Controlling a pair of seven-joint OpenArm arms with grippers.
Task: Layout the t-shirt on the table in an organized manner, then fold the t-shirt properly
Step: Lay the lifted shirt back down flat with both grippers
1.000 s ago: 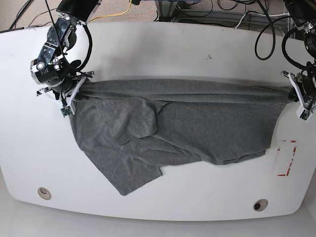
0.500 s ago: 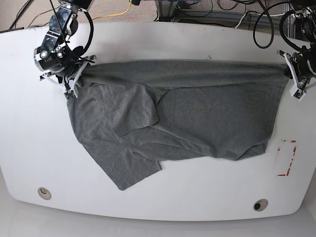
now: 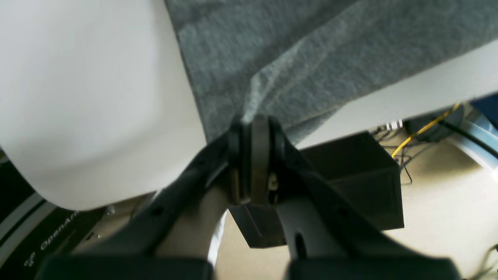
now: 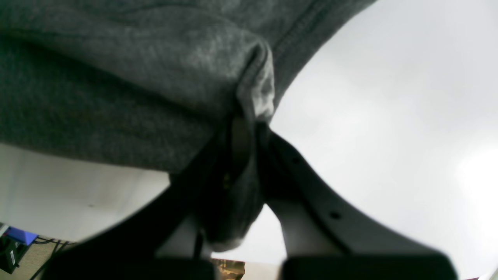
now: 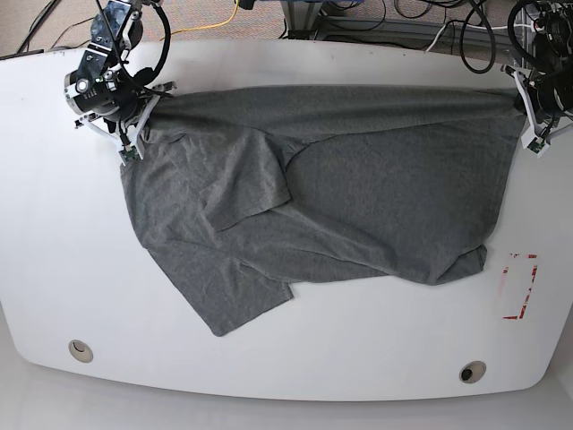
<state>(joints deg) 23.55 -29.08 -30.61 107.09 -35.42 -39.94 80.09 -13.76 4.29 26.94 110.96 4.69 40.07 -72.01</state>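
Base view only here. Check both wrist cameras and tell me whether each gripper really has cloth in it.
Observer: The left gripper is shut on a thin edge of the t-shirt; the cloth fans out from its closed tips.
Operator: Now the right one.
Observer: The right gripper is shut on a bunched fold with a stitched hem showing beside it.
Operator: Report what lies under the left grip.
Observer: The left wrist view shows the table ending right beside the grip, with floor and a yellow cable below.
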